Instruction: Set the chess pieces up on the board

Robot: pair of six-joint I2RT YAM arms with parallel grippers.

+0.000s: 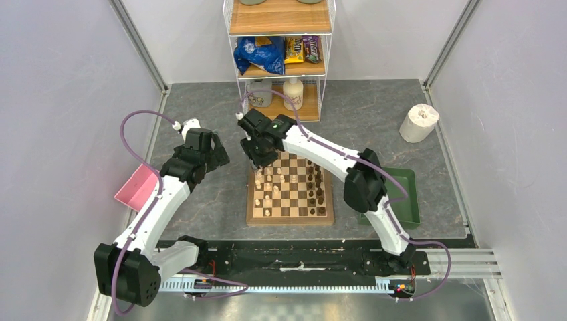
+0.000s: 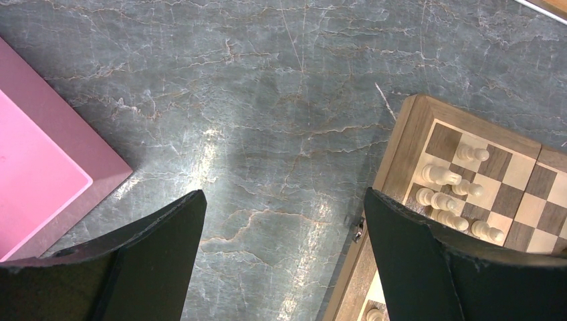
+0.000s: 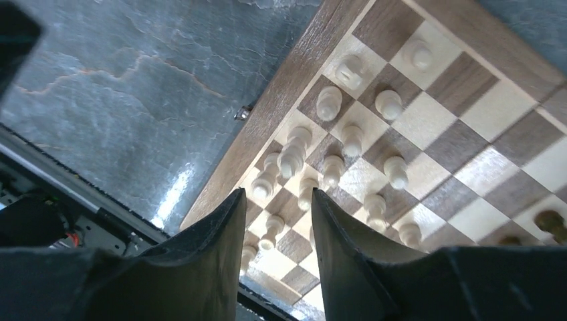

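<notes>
Left gripper point(image 2: 284, 197): my fingers are wide apart with nothing between them, over the table point(image 2: 281, 100) just left of the board point(image 1: 289, 221).
Right gripper point(image 3: 277, 194): my fingers are a narrow gap apart, clamped on nothing, above the board's far left corner.
Pale pieces point(image 3: 328, 102): upright on the board's left columns.
Dark pieces point(image 1: 318, 190): on the board's right columns.
Pink tray point(image 1: 137, 187): well left of the board.
Green tray point(image 1: 404, 194): right of the board.
</notes>
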